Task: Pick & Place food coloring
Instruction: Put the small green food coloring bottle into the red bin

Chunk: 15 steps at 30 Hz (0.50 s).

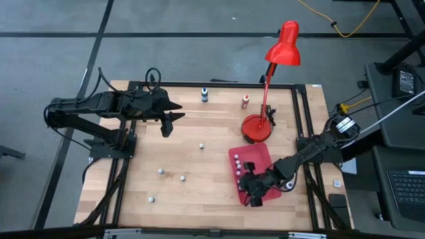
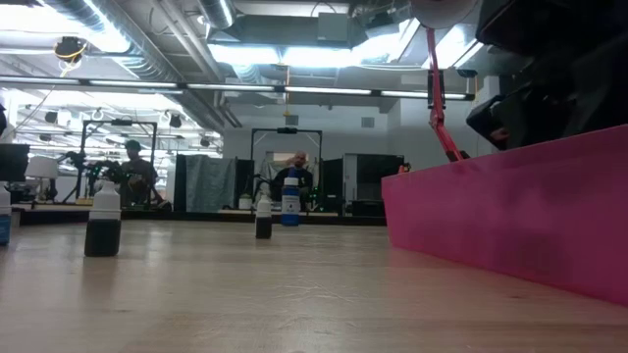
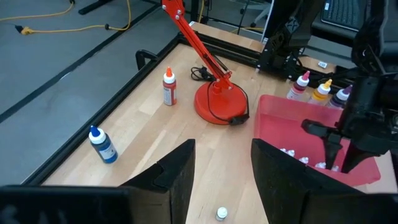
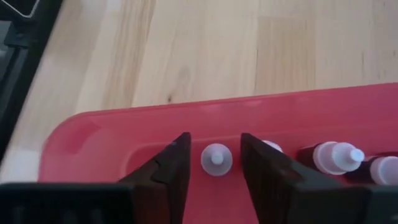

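from above, the right gripper [image 1: 255,196] and its arm cover part of the red tray [image 1: 262,156], hiding some bottles. its wrist view shows the fingers parted around a small white-capped bottle [image 4: 216,158] standing in the tray, not visibly touching it. the left gripper [image 1: 169,124] hangs over the table's far side, fingers spread, empty. loose bottles [image 1: 180,177] dot the wood.

- A blue food coloring bottle [image 1: 204,95] with a pale cap stands upright near the counter's far edge.
- A red-bodied bottle [image 1: 245,100] stands upright just to its right.
- Small whitish bottles [image 1: 201,146] lie scattered over the counter's middle and near-left part.
- More bottles [image 4: 216,158], caps up, sit in the red tray [image 1: 255,156]; purple and yellow ones stand beside it.
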Available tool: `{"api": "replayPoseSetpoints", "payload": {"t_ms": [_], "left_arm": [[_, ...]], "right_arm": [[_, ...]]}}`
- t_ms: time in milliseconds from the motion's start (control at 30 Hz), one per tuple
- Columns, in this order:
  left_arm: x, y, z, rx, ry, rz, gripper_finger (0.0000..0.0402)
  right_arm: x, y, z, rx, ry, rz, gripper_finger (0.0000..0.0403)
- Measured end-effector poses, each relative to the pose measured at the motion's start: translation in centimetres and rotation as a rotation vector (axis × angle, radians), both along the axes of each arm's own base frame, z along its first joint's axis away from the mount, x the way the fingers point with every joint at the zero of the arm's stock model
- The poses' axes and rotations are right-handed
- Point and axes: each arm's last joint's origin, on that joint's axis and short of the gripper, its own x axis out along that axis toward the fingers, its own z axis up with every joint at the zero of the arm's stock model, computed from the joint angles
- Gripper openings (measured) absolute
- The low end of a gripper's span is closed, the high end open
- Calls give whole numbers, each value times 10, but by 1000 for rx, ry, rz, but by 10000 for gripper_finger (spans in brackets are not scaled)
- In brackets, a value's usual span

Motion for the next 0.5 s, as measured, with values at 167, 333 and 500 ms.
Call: {"api": "replayPoseSetpoints", "payload": {"t_ms": [167,333,500], "left_arm": [[0,0,0,18,7,-10,154],[0,-2,0,39,18,-50,155],[0,-3,-2,-4,26,-86,178]], "right_arm": [[6,4,13,3,14,-13,146],[17,12,43,-38,11,25,146],[24,13,76,-144,25,0,146]]}}
